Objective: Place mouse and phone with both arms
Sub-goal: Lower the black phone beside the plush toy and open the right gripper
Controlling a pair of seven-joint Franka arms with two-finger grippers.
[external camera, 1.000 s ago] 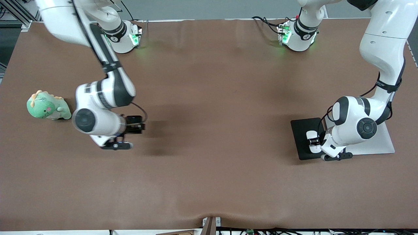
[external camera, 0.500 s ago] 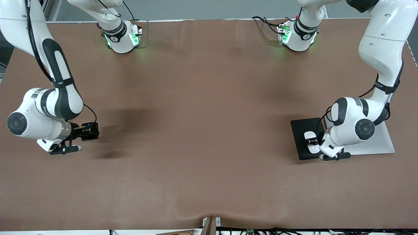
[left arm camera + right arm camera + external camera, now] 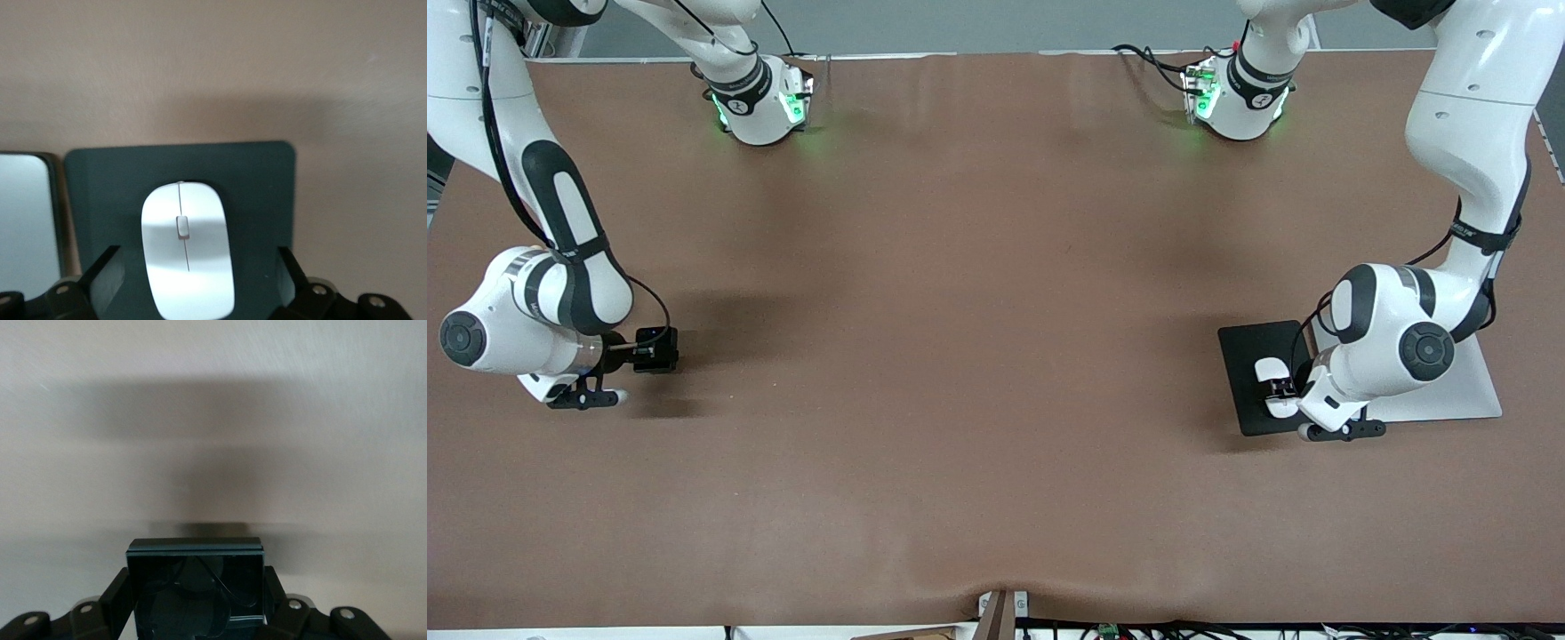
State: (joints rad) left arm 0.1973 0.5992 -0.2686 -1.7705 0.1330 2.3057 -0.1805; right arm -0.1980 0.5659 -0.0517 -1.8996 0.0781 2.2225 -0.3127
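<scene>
The white oval mouse (image 3: 1272, 384) (image 3: 188, 250) lies on a black pad (image 3: 1245, 356) (image 3: 260, 193) at the left arm's end of the table. My left gripper (image 3: 1282, 388) (image 3: 197, 267) is over it and open, with one finger on each side of the mouse and a gap to each. The glossy black phone (image 3: 660, 347) (image 3: 200, 567) is clamped in my right gripper (image 3: 640, 351) (image 3: 195, 587), a little above bare table at the right arm's end; its shadow falls on the cloth below.
A closed silver laptop (image 3: 1458, 396) (image 3: 23, 213) lies against the black pad, partly under the left arm. Brown cloth covers the whole table (image 3: 996, 356). Both arm bases (image 3: 760, 107) stand along the edge farthest from the front camera.
My left gripper has opened and let go of the mouse on the pad. The right arm has swung with the phone toward its own end of the table and now covers the green plush toy.
</scene>
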